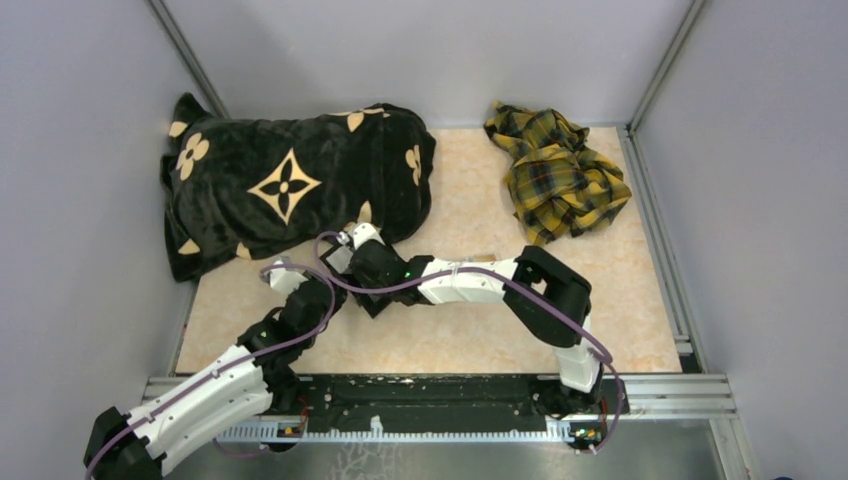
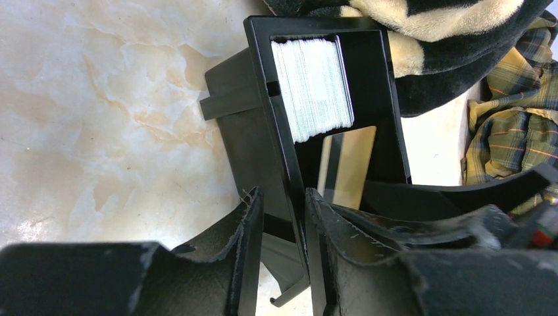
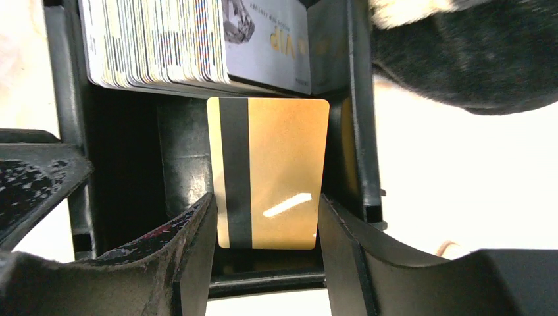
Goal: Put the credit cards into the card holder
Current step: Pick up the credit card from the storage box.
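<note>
Right gripper [image 3: 266, 201] pinches the gold card [image 3: 283, 164] by its edges inside the black tray [image 3: 66, 99], beside the card stack [image 3: 164, 39]; left gripper [image 2: 283, 194] is open around the tray wall. Glossy edges could slip free on lifting. Card holder in view.

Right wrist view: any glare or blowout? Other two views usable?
Right wrist: bright glare streak on the gold card, table blown out to white. Left wrist: card stack washed out, edges hard to separate; black tray loses detail in the dark. Top external: even light, only soft shadows.
</note>
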Action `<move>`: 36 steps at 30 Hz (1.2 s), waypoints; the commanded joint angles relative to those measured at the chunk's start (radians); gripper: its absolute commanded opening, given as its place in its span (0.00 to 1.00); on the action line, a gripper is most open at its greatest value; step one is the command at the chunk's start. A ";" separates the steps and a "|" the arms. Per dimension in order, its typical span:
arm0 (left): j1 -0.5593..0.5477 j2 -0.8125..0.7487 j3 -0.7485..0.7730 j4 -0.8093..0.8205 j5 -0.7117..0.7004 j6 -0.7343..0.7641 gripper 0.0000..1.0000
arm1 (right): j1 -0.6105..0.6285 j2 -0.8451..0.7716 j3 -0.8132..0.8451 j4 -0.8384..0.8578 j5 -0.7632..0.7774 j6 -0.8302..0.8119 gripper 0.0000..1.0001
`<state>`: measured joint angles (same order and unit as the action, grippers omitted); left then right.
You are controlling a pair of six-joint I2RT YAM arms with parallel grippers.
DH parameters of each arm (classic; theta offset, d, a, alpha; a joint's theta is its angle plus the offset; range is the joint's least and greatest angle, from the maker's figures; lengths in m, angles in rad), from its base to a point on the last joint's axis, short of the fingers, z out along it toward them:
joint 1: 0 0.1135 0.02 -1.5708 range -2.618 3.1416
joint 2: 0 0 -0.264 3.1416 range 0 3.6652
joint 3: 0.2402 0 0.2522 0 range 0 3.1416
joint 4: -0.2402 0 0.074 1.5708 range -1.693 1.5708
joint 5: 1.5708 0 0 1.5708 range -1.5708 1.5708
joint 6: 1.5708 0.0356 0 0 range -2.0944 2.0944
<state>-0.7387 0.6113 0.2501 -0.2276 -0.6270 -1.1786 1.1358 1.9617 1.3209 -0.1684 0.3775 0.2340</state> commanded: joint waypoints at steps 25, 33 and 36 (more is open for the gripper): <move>0.005 0.037 0.083 0.261 0.126 0.256 0.74 | 0.002 -0.336 -0.105 -0.007 -0.066 0.027 0.09; 0.007 0.065 0.069 0.379 0.208 0.288 0.66 | 0.002 -0.406 -0.136 -0.001 -0.134 0.073 0.09; 0.007 0.066 0.062 0.396 0.220 0.277 0.62 | 0.002 -0.417 -0.137 0.000 -0.154 0.084 0.08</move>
<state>-0.7368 0.6769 0.3267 0.0917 -0.4530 -0.9188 1.1358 1.6047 1.1904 -0.2031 0.2634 0.2874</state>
